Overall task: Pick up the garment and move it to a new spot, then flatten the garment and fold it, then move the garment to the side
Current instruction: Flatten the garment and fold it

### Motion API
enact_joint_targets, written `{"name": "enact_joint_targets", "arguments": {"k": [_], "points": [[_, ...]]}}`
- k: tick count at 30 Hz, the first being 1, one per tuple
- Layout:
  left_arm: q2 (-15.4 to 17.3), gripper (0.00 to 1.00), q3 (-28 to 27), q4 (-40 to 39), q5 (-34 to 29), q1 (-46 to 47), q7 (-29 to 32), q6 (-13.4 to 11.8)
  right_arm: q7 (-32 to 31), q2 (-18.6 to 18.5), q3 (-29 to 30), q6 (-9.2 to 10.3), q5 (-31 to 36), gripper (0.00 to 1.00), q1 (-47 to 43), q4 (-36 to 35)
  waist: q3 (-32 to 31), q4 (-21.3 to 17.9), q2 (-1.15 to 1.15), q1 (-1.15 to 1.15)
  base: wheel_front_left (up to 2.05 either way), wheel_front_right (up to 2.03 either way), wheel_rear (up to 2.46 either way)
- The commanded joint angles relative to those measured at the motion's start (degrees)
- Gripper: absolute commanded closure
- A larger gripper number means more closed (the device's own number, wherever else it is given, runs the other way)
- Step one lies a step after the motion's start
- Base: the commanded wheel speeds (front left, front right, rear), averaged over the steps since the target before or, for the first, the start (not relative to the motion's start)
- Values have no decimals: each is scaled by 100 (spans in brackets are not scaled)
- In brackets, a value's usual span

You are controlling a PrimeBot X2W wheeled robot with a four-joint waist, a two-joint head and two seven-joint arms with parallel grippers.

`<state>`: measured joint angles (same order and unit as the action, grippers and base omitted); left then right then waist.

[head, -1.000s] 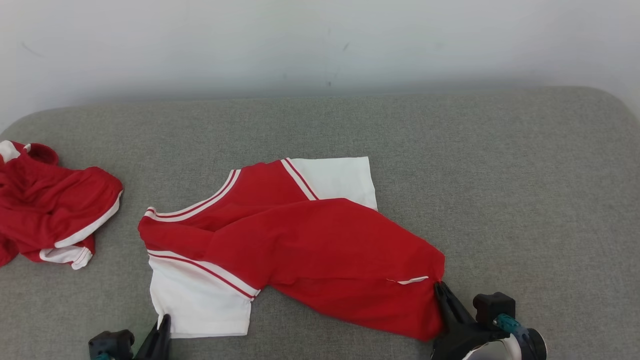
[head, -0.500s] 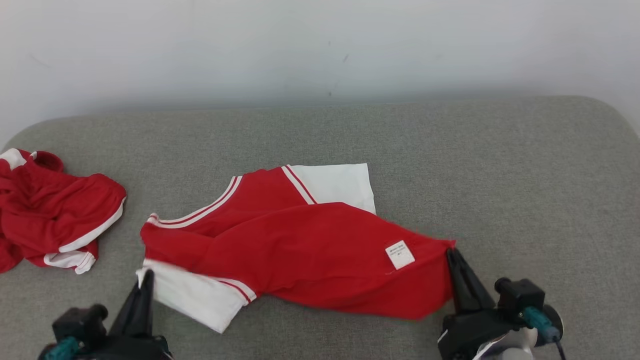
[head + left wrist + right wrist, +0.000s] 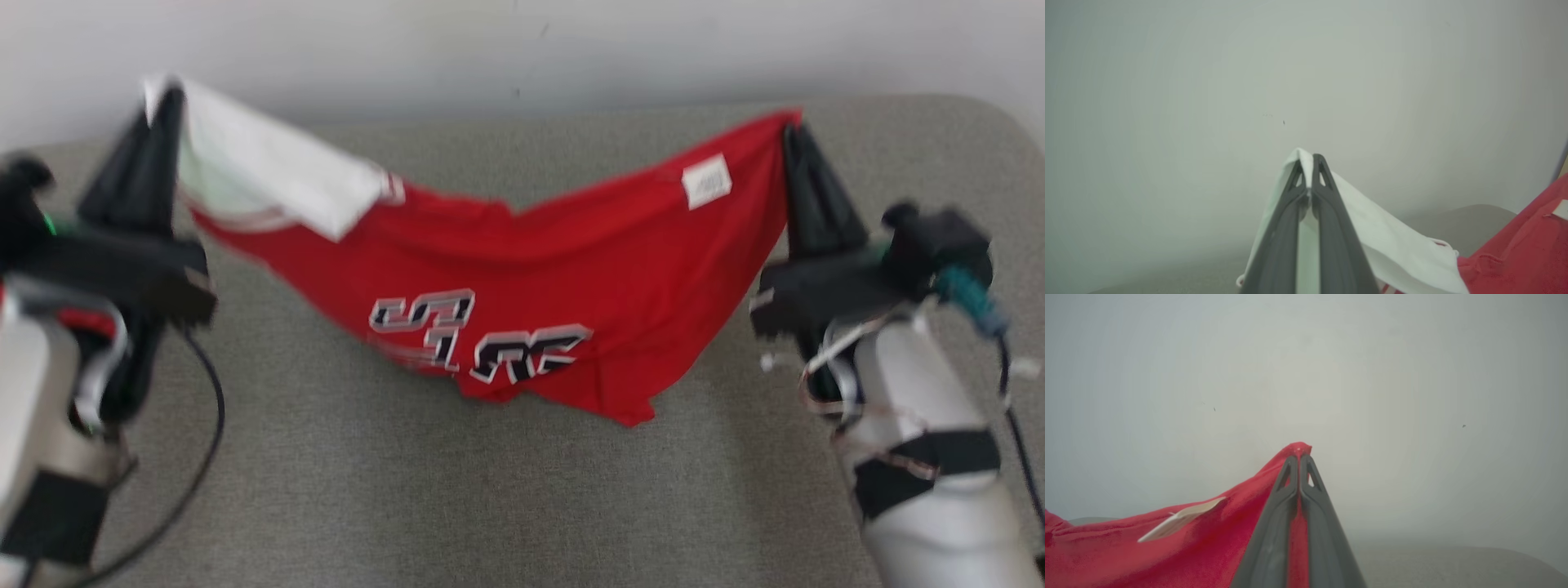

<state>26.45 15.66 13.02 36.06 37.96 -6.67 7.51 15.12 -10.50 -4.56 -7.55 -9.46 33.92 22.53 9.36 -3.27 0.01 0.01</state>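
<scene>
Grey fabric-covered surface [image 3: 490, 506], backed by a pale wall [image 3: 490, 49]; red jersey [image 3: 620, 245] with white sleeve [image 3: 269, 175], held up over the surface, slung between both grippers, its middle sagging. Left gripper [image 3: 169, 94], fingers pinched together on the white sleeve's edge; right gripper [image 3: 790, 135], fingers pinched together on a red corner; black-and-white lettering [image 3: 478, 339] low on the cloth; white label [image 3: 707, 181] just beside the right gripper

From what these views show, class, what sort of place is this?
Probably an indoor laundry-folding test bench: a grey fabric-covered surface against a white wall, with a red jersey stretched between the left gripper and right gripper.
</scene>
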Motion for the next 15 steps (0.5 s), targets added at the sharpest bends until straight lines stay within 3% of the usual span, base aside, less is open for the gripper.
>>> {"name": "enact_joint_targets", "arguments": {"k": [1, 8, 15], "points": [[-6, 100, 50, 3, 259, 524, 123, -6, -2, -79, -62, 13, -66, 100, 444, 86, 549, -69, -1, -1, 0, 0, 0], [140, 100, 245, 675, 572, 2887, 635, -7, -223, -274, -238, 13, -734, 100, 2458, 559, 1442, -228, -1, -1, 0, 0, 0], [52, 100, 608, 1672, 534, 5030, 742, -6, -642, -516, -546, 13, -1330, 100, 4260, 841, 2058, -357, -1, -1, 0, 0, 0]]}}
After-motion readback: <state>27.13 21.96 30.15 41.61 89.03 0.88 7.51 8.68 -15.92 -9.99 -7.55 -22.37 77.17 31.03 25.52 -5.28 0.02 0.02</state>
